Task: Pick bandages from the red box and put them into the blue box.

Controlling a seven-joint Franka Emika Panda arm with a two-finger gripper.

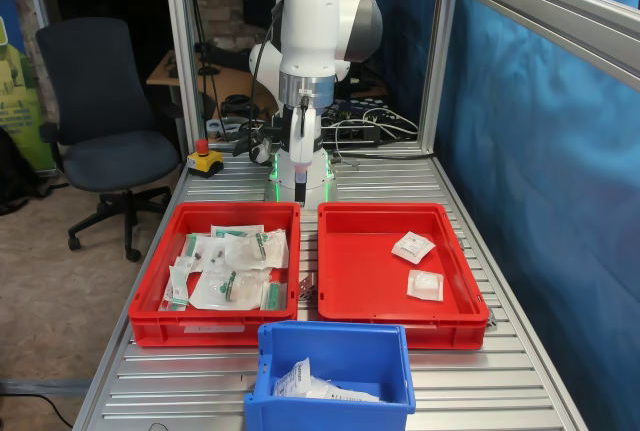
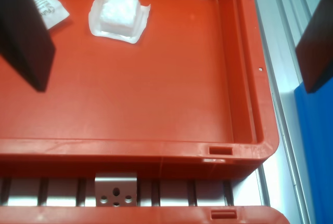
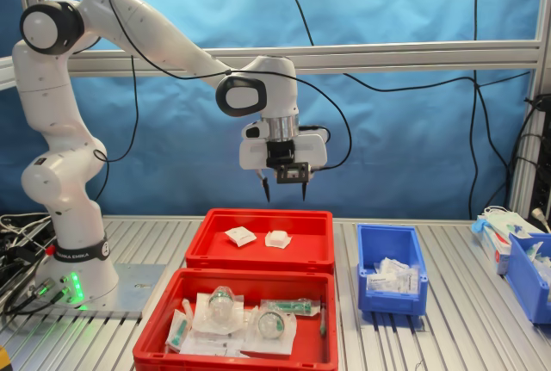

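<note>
The gripper (image 3: 287,190) hangs high above the red box (image 3: 258,255), its fingers (image 2: 23,37) spread wide and holding nothing. Two bandages lie on that box's floor, close to one side wall: in the first exterior view one (image 1: 412,246) sits nearer the arm's base and the other (image 1: 425,285) nearer the blue box (image 1: 335,351). In the wrist view a puffy white bandage (image 2: 118,17) shows inside the red box, beside the corner of a second packet (image 2: 48,4) partly hidden behind a finger. The blue box stands on the worktop (image 1: 500,381) just beside the red box and already holds some white packets (image 1: 310,383). A second red crate (image 1: 215,271) next to the red box carries larger clear pouches (image 1: 235,256), which are not wanted. The risks from here, as I judge them: the packets are soft and lie flat, so a descent off centre could let the fingers close on a loose edge and drop it in transit, or push it across the floor; coming down too far could jam the fingers against the floor; and the two packets lie near enough to each other that a careless approach might disturb the second.
</note>
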